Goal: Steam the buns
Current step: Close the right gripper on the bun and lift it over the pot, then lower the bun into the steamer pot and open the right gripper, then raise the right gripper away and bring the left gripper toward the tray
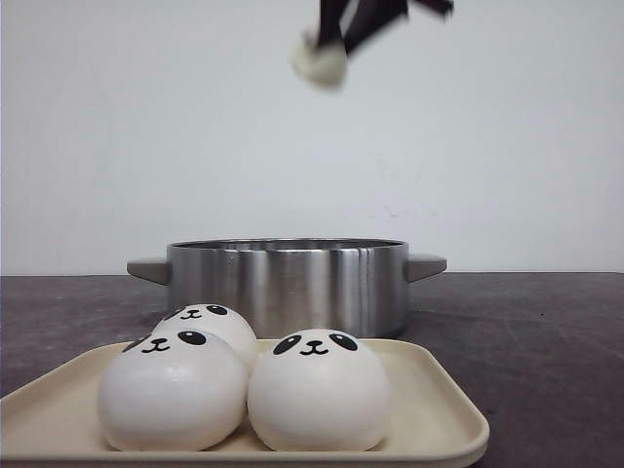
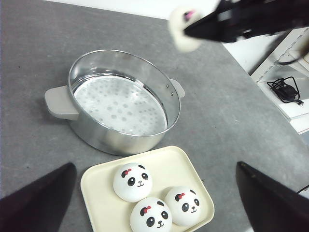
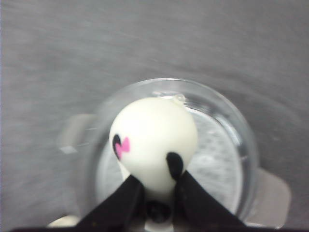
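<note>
Right gripper [image 3: 157,191] clenched on one bun [image 3: 153,144], jaws pinching its upper end, held high in the air. Carried bun seen blurred near the top of the front view [image 1: 320,62], well above the steamer pot [image 1: 288,283]. From the right wrist camera, bun framed straight over the pot's perforated floor [image 3: 217,159], so pot lay directly below the jaws: coming move judged a plain vertical descent, little sideways correction needed. Bun roughly round, no real long axis; pink bow and two black patches turned toward the wrist camera, face not in view.

Pot apparently bare inside, perforated plate [image 2: 120,104] unobstructed, rim open, two grey handles out to the sides. Nothing seen between bun and pot. Likely concern only the rim, should the descent drift off centre.

Three more buns still waiting on the cream tray [image 2: 188,166], just in front of the pot on the grey desk [image 2: 38,48]: one toward the pot [image 2: 132,181], two nearer the robot [image 2: 150,216] [image 2: 183,206], clustered and touching or nearly so.

Left gripper [image 2: 154,203] hung above the tray, dark fingertips [image 2: 41,200] spread wide at the frame's corners, released and holding nothing. Right arm plainly the one placed for the drop; left nearer the tray. Task judged at its first placement, three buns left.
</note>
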Controlling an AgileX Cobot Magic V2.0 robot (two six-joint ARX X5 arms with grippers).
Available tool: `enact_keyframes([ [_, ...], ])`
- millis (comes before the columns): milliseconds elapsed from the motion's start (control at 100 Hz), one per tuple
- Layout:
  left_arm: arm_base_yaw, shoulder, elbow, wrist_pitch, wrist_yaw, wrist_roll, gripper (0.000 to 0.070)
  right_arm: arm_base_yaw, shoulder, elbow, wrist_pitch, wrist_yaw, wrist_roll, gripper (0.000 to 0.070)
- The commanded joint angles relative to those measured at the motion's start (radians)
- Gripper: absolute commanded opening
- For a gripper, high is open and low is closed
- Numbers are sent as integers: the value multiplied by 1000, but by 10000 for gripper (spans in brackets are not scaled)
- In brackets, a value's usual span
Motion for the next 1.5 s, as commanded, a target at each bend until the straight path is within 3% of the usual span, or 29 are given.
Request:
enact_keyframes([
  [0,-9,2,11,7,1,-22,625,-2,61,14,34,1,-20,7],
  [300,-13,2,11,7,0,-15,625,-17,285,14,146,5,-14,7],
  [580,-13,2,11,1,1,-15,625,-19,390,14,140,8,-12,19],
  [640,-13,2,11,-1,1,-15,625,-20,393,14,137,14,-11,115],
  [730,-13,2,11,-1,1,-15,625,-19,393,14,137,39,-5,364],
  [790,-13,2,11,-1,1,-15,625,-19,393,14,135,50,-3,425],
  [1070,-22,2,11,-2,1,-15,625,-21,377,27,121,49,60,425],
  [1200,-22,2,11,-3,1,-15,625,-21,365,116,42,49,60,406],
  [1250,-22,2,11,-7,1,-15,625,-21,364,171,-20,56,58,328],
  [1320,-22,2,11,-17,1,-15,624,-18,350,249,-119,57,32,42],
  [1340,-22,2,11,-22,1,-15,624,-16,344,269,-141,56,22,0],
  [1400,-22,6,11,-31,1,-15,611,2,312,311,-190,64,-9,18],
  [1490,-25,24,11,-34,2,-15,528,43,219,320,-213,94,-42,18],
])
